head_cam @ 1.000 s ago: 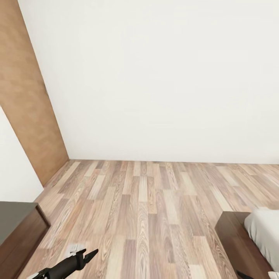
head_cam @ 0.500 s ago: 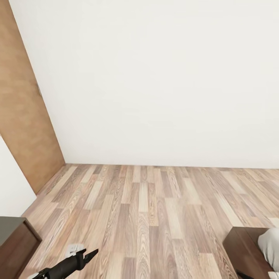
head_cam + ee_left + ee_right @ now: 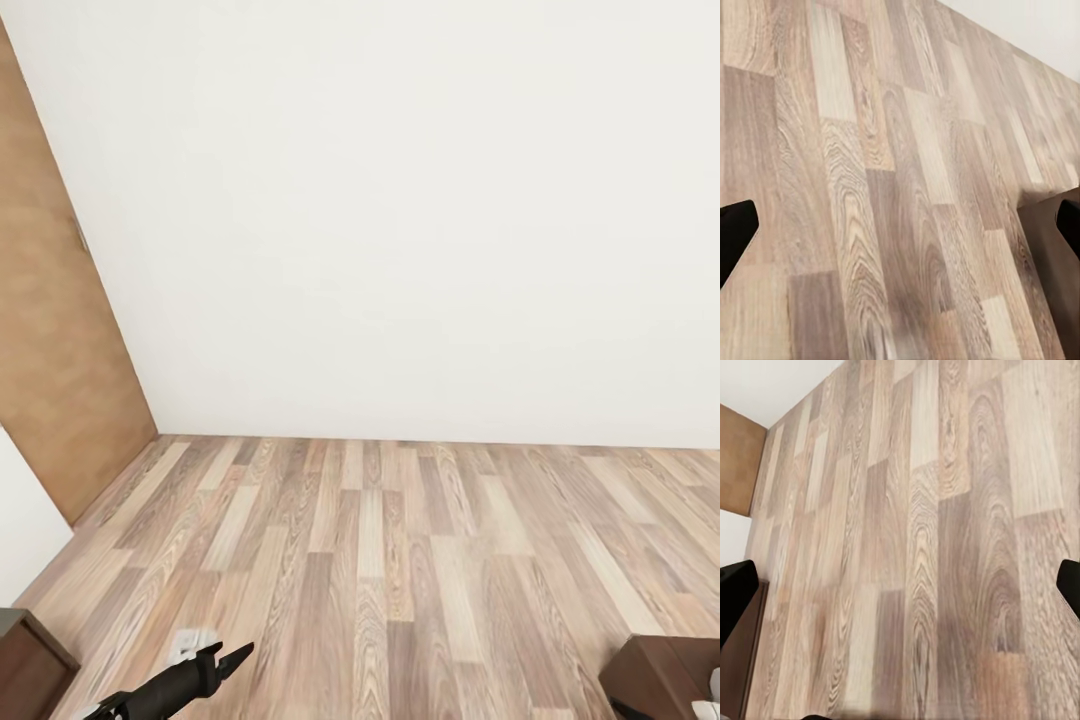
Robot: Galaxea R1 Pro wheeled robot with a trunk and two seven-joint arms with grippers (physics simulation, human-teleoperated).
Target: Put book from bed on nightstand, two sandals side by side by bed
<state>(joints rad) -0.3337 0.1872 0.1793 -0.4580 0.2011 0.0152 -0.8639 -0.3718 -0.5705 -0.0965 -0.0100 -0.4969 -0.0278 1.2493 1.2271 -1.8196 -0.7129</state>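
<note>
I face a bare white wall over light wood-plank floor in the bedroom. A dark-brown corner of the bed pokes in at the lower right of the head view. The book, the sandals and the nightstand are out of view. My left gripper hangs low at the lower left, above the floor. In the left wrist view the left gripper is open, its black fingertips far apart with floor between them. The right gripper is also open over bare planks, holding nothing.
A brown wooden door stands on the left wall. A dark-wood cabinet corner sits at the lower left, also in the right wrist view as a dark-wood cabinet edge. Open plank floor stretches ahead to the wall.
The whole picture has shifted, so the camera moved: the cabinet and bed corner have slid toward the bottom edges and the wall's foot sits lower. Both grippers keep their pose.
</note>
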